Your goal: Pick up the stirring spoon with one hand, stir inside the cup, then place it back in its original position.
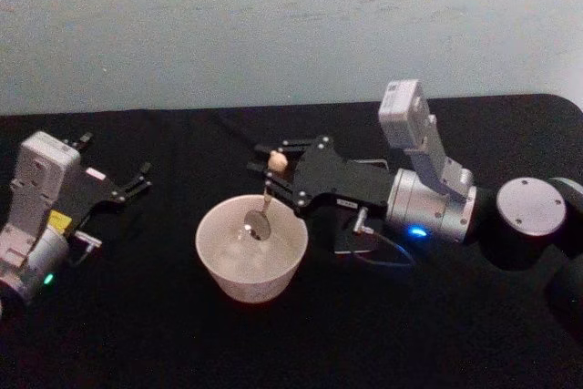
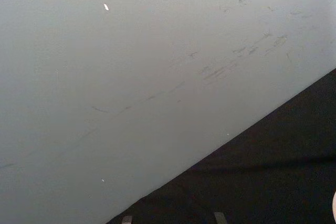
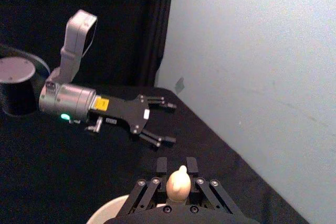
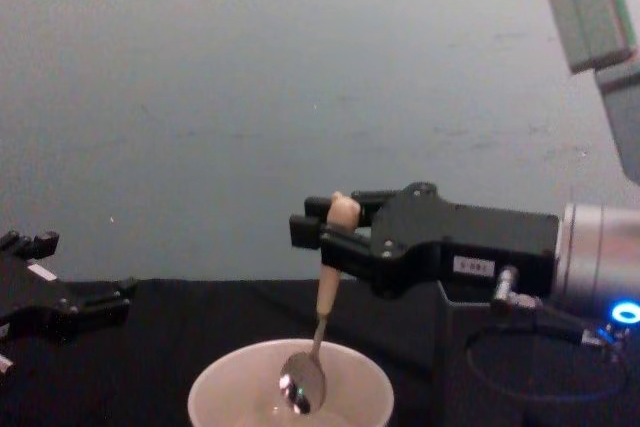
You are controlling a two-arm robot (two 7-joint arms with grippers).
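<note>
You're working in dim, flat light here. The wall point(image 1: 273, 25) takes it evenly and looks grainy, while the black table point(image 1: 410, 334) swallows nearly every shadow. The cup point(image 1: 250, 281) glows pale inside, and its outer wall is shaded lower down. There's one small glint on the stirring spoon point(image 4: 325, 292), at its bowl. A blue lamp point(image 1: 417, 231) flares on the right arm point(image 1: 428, 202).

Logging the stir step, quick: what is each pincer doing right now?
Left pincer: open, holding nothing.
Right pincer: shut on the pale beige handle of the small metal stirring spoon, bowl down in the round cream-white cup.
</note>
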